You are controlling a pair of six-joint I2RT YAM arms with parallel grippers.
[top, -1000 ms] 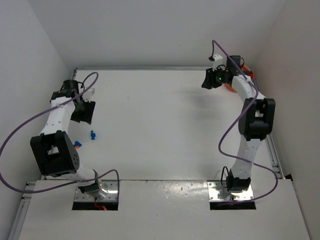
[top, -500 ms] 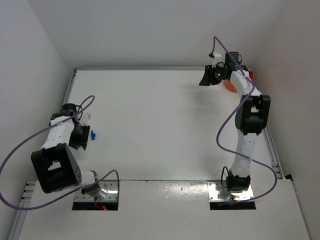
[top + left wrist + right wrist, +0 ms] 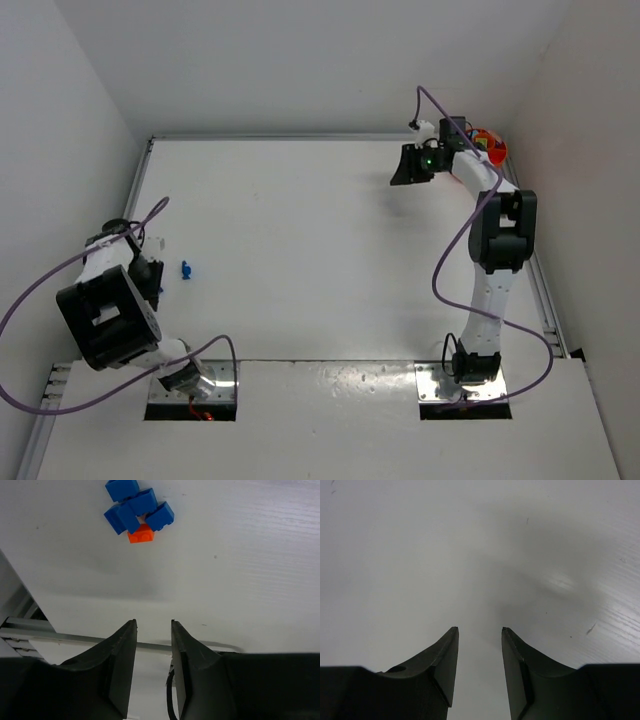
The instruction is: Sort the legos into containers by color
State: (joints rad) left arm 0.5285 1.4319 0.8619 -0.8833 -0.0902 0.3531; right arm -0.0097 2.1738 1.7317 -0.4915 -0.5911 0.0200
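On the white table (image 3: pixel 300 250), the orange tub (image 3: pixel 490 147) sits in the far right corner near the right gripper (image 3: pixel 479 630), jaws parted and empty, while the left gripper (image 3: pixel 152 625), jaws narrowly apart on nothing, would best centre over one outer piece of the blue legos (image 3: pixel 141 502) huddled near the left edge, clear of the orange brick (image 3: pixel 140 534) touching them.

The white table (image 3: pixel 320 250) has a faintly streaked surface and a metal rail (image 3: pixel 549 305) along its right edge. Near the left edge, the left wrist view shows four blue bricks (image 3: pixel 137 507) huddled together, with one orange brick (image 3: pixel 141 534) touching them. A separate blue lego (image 3: pixel 186 268) lies a little further in. An orange tub (image 3: pixel 490 145) sits in the far right corner.
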